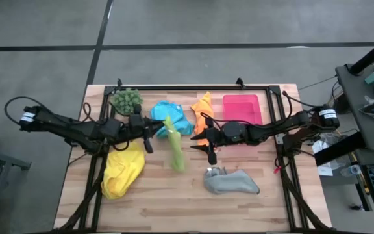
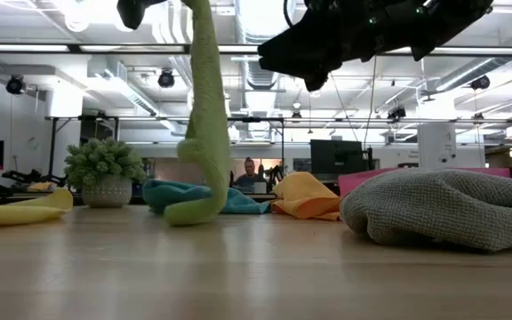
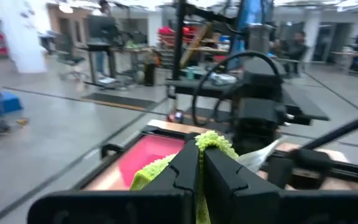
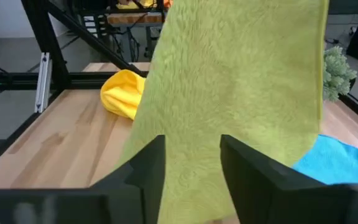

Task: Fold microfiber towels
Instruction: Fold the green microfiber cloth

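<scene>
The lime green towel point(image 1: 174, 148) hangs as a long strip in the middle of the table. My left gripper point(image 1: 161, 128) is shut on its top. My right gripper point(image 4: 191, 168) stands open, level, just right of the towel, with the towel's broad face point(image 4: 229, 87) right before its fingers. The yellow towel point(image 1: 122, 170) lies bunched at the near left. The blue towel point(image 1: 174, 116) and the orange towel point(image 1: 203, 112) lie bunched at the back. The grey towel point(image 1: 231, 182) lies crumpled at the near right. My left gripper pinches a bunched bit of the lime green towel's top end point(image 3: 213, 142) between its two shut fingers, which lie level and come from the table's left. The towel hangs below them, slack, and its lower end point(image 2: 189, 212) rests curled on the table. Whether my right gripper's open fingers touch the towel, I cannot tell.
A pink tray point(image 1: 242, 107) lies at the back right, partly under my right arm. A spiky green plant in a pot point(image 1: 127, 99) stands at the back left. A black frame runs along the table's edges. Bare wood shows along the near edge.
</scene>
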